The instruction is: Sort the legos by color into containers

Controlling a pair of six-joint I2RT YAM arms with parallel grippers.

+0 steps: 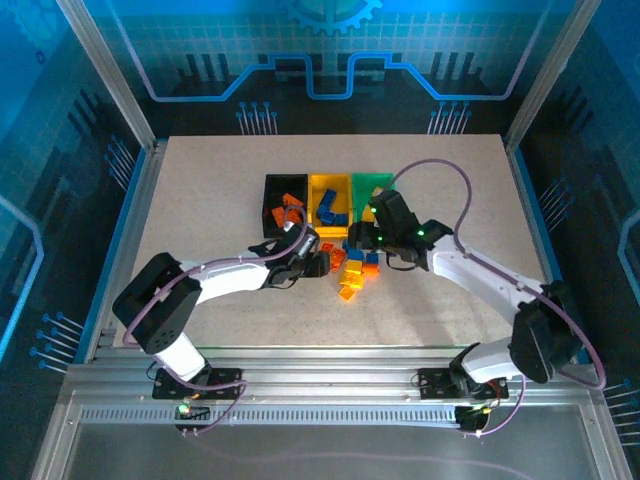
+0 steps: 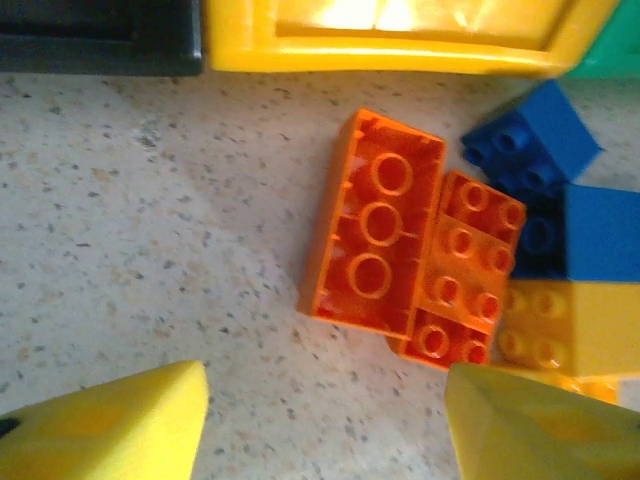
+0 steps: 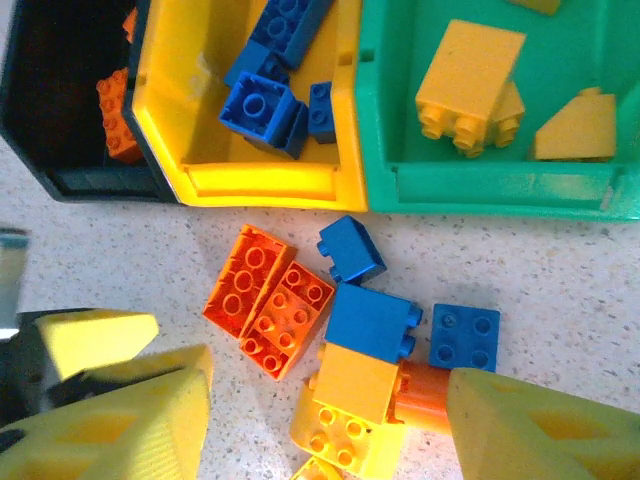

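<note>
Currently on bench (image 1: 200,200), overhead view: three containers (image 1: 330,178) in a row at centre of frame. Black bin (image 1: 270,195) leftmost, yellow bin (image 1: 313,197) in the middle, green bin (image 1: 372,181) rightmost, neighbouring walls touching.

Contents, right wrist view: orange bricks (image 3: 115,105) in black bin, blue bricks (image 3: 262,100) in yellow bin, yellow bricks (image 3: 470,75) in green bin.

Loose legos (image 1: 352,270) heaped on bench just below the bins. Left wrist view, centre of frame: upturned orange brick (image 2: 375,235), hollow side showing, touching studs-up orange brick (image 2: 462,270) on its right. Loose blue pieces (image 2: 545,140) and a yellow piece (image 2: 565,325) at right edge of that frame.

Left hand (image 1: 318,262) at left edge of heap, fingers (image 2: 100,425) spread wide at lower corners of own view.

Right hand (image 1: 365,243) at upper right of heap, likewise spread wide, fingers (image 3: 540,430) at lower corners of own view, yellow legos low between them.
</note>
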